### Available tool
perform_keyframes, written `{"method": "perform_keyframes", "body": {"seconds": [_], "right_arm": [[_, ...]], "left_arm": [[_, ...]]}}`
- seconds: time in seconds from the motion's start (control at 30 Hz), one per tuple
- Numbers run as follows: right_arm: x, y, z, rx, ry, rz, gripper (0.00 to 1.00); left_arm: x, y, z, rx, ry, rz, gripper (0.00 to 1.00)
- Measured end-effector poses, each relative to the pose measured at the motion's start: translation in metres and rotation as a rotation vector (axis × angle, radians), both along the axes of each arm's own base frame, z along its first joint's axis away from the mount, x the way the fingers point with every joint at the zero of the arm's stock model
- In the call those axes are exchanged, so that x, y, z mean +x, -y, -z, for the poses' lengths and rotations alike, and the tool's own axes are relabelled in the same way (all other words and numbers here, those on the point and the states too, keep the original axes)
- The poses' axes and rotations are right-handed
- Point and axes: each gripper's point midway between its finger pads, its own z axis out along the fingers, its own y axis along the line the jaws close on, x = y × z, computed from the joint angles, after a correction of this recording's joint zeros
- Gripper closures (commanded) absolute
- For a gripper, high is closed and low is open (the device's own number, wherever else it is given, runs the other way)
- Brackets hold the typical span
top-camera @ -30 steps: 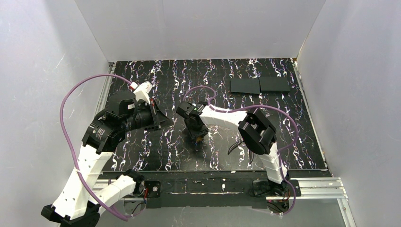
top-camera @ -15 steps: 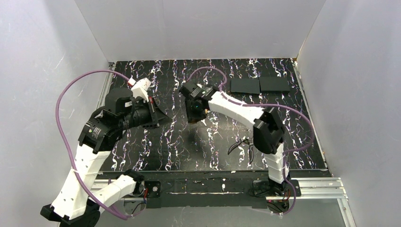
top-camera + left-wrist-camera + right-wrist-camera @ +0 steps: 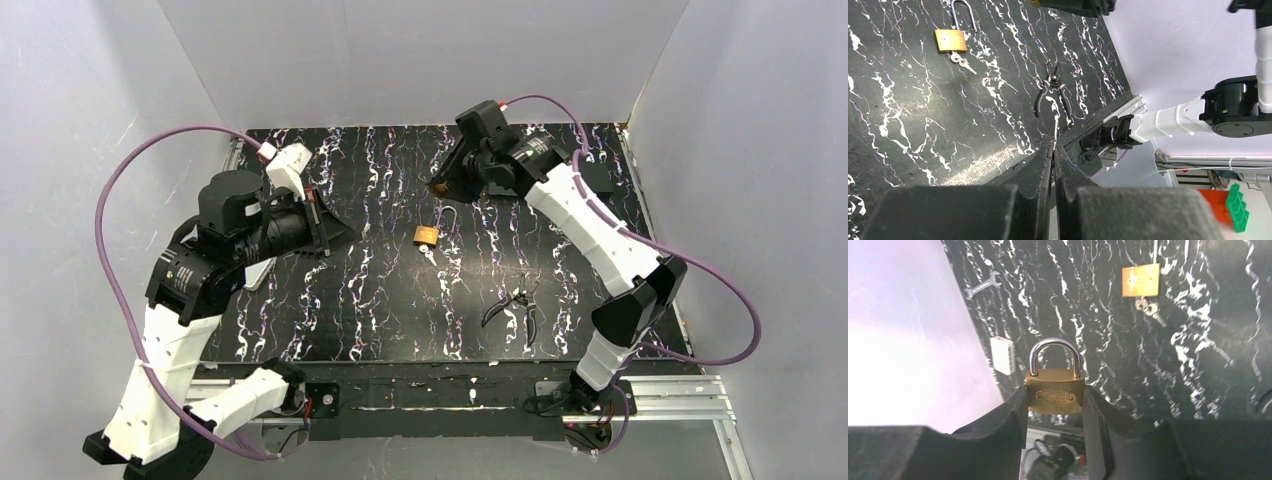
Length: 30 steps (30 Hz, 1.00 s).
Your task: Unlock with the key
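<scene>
open mat (image 3: 380, 290) between pliers (image 3: 516, 299) and key (image 3: 433, 252)

White walls (image 3: 400, 60), black marbled tabletop (image 3: 380, 300)

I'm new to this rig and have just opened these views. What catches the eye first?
The right gripper holds a brass padlock clamped between its fingers, raised over the far side of the table. A second padlock with a long shackle lies mid-table, small keys beside it. The left gripper pinches what looks like the key, a thin metal sliver seen edge-on.
</scene>
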Motion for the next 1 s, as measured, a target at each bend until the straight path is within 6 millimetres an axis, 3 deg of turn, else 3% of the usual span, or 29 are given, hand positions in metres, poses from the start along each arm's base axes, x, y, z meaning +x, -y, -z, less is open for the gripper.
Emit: {"method": "perform_keyframes", "body": {"seconds": [0.17, 0.43, 0.53, 0.77, 1.0], "right_arm": [[-0.013, 0.004, -0.021, 0.105, -0.116, 0.121, 0.99], [-0.040, 0.003, -0.017, 0.222, -0.327, 0.243, 0.99], [-0.049, 0.005, -0.024, 0.270, -0.368, 0.280, 0.99], [-0.056, 0.005, -0.040, 0.339, -0.397, 0.301, 0.99], [-0.056, 0.001, -0.031, 0.347, -0.412, 0.300, 0.99]], "left_arm": [[0.005, 0.006, 0.001, 0.007, -0.010, 0.024, 1.00], [0.015, 0.021, 0.003, -0.017, -0.034, 0.073, 1.00], [0.022, 0.029, 0.001, -0.038, -0.040, 0.090, 1.00], [0.035, 0.042, 0.005, -0.066, -0.072, 0.106, 1.00], [0.045, 0.052, 0.009, -0.084, -0.094, 0.117, 1.00]]}}
